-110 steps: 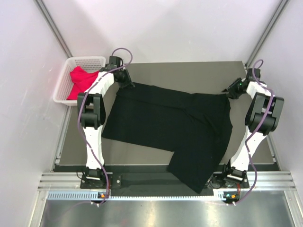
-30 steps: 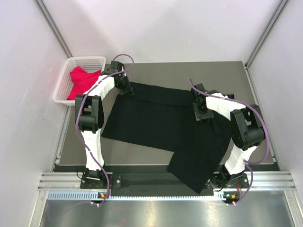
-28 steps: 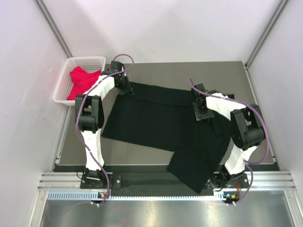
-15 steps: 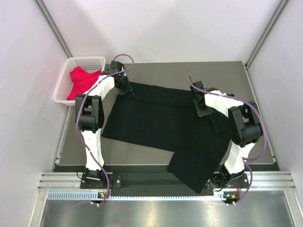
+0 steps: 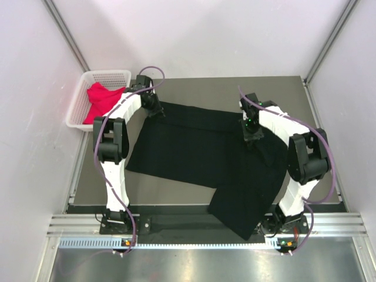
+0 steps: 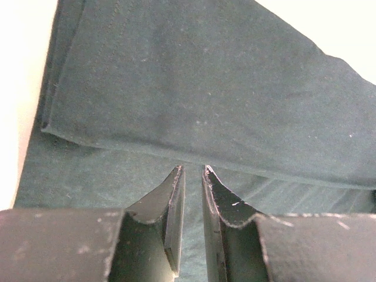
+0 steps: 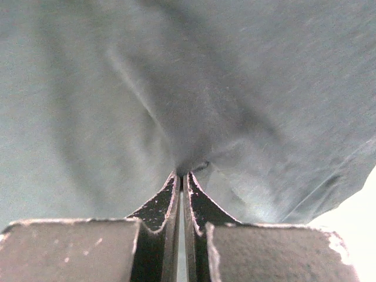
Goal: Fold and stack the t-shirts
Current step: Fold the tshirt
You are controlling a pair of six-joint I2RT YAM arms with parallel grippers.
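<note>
Across the middle of the table (image 5: 202,88) I see the black shirt (image 5: 194,150), spread mostly flat and reaching from about 10 o'clock to 3 o'clock. It is plain, matte and unprinted. Its far edge is turned back on itself into a long flat band (image 6: 200,88). In my left wrist view that band lies smooth, with a neat stitched hem along its lower side. At 5 o'clock a broad flap of the shirt slants down and hangs over the table's near edge. The cloth on the right half looks slightly rumpled.

My left gripper (image 5: 156,111) sits at 11 o'clock, on the shirt's far left corner. Its jaws stand a narrow slit apart, with the tips right at the band's hem. I cannot tell whether any cloth is caught between them.

My right gripper (image 5: 252,139) is at 3 o'clock, down on the shirt's right part. Its jaws are pressed together and pinch a small pucker of the black cloth. Creases fan out from the tips in the right wrist view.

On the table at 10 o'clock, the red shirt (image 5: 101,98) lies crumpled in a heap inside the white basket (image 5: 109,73).
</note>
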